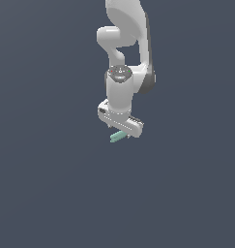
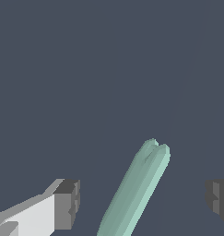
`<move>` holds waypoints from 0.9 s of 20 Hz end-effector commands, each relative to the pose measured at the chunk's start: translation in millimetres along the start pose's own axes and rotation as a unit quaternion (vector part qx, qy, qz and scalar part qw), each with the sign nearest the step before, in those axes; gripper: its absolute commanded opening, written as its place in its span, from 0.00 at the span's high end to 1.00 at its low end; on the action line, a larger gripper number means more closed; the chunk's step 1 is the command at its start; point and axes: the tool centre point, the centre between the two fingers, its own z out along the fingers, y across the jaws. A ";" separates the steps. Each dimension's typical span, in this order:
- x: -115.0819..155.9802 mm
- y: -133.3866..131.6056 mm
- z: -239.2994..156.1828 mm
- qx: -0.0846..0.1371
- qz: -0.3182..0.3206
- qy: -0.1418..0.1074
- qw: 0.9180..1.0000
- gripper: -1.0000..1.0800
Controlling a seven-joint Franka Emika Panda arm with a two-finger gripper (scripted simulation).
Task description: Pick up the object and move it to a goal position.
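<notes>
Pale teal object (image 2: 138,189) — ridged, rod-like

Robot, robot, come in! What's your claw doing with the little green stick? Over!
Gripper open, fingers apart on either side of the green stick. Stick not gripped yet. Nothing else seen in the way. Over.

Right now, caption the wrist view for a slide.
Open gripper straddling the teal-green rod, fingers clear on both sides.

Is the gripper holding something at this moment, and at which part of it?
Nothing is held. The gripper is open; the teal object lies between its fingers with clear gaps on both sides.
</notes>
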 end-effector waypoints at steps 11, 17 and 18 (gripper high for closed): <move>-37.4 0.1 26.1 -0.004 0.150 -0.004 0.989 0.04; -50.2 1.5 34.5 -0.006 0.202 -0.004 0.979 0.04; -51.8 1.7 35.5 -0.006 0.208 -0.004 0.978 0.04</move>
